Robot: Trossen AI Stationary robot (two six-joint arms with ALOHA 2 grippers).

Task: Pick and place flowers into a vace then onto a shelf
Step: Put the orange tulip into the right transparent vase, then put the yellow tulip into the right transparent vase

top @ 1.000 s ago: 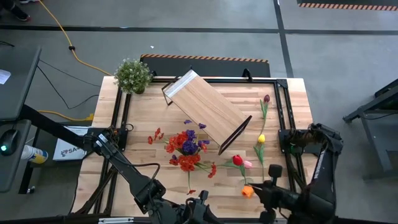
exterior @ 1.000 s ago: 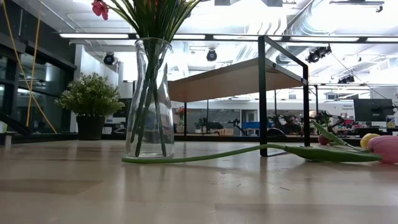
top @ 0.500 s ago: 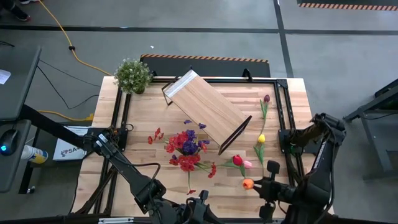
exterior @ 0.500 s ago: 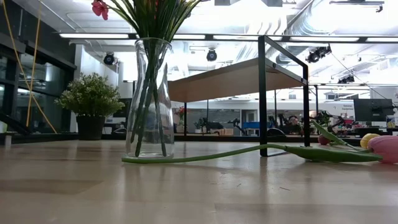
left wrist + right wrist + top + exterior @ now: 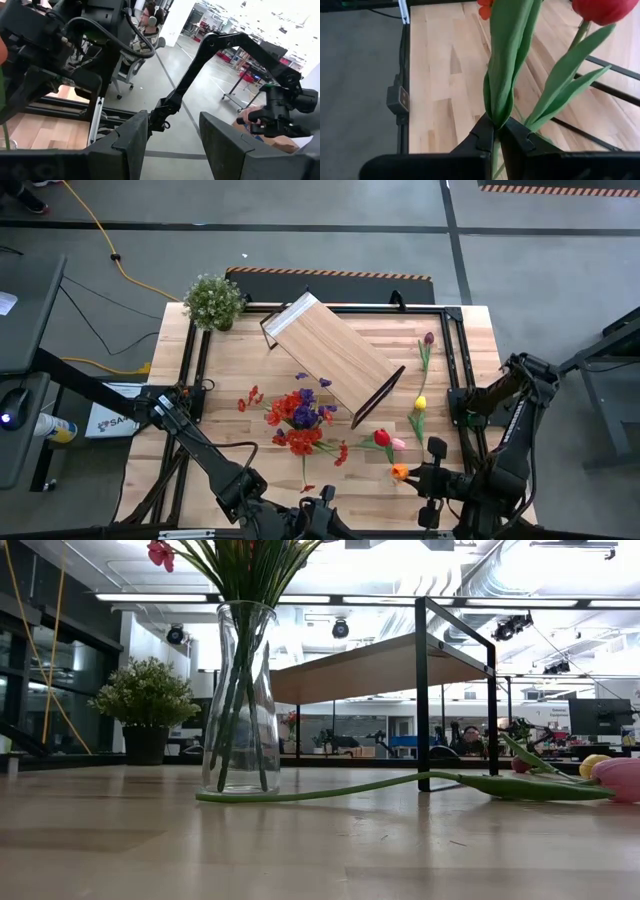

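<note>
- While the right hand [image 5: 496, 131] hangs over the desk's [image 5: 240, 370] near right corner, its fingers are pinched tight on the green stem of an orange tulip [image 5: 399, 472], whose bloom shows just beside the hand in the high view.
- Seen from the right wrist, the tulip's folded leaves rise straight out from between the fingertips, with a red tulip [image 5: 602, 10] and its stem standing upright just beyond.
- At the desk's near edge, the left hand [image 5: 172, 132] waits with its fingers half open and nothing between them, facing out into the room.
- A clear glass vase [image 5: 240, 700] stands upright near the middle of the desk, filled with red sprays and purple sprigs [image 5: 300, 415].
- One long green stem [image 5: 400, 787] lies flat on the planks at the vase's foot.
- Beside the red tulip lies a pink tulip [image 5: 399, 444]; a yellow tulip [image 5: 420, 403] and a dark maroon tulip [image 5: 428, 339] lie farther back along the right side.
- The shelf [image 5: 330, 355] stands at an angle behind the vase, its board bare.
- A bushy potted plant [image 5: 213, 301] sits at the far left corner.
</note>
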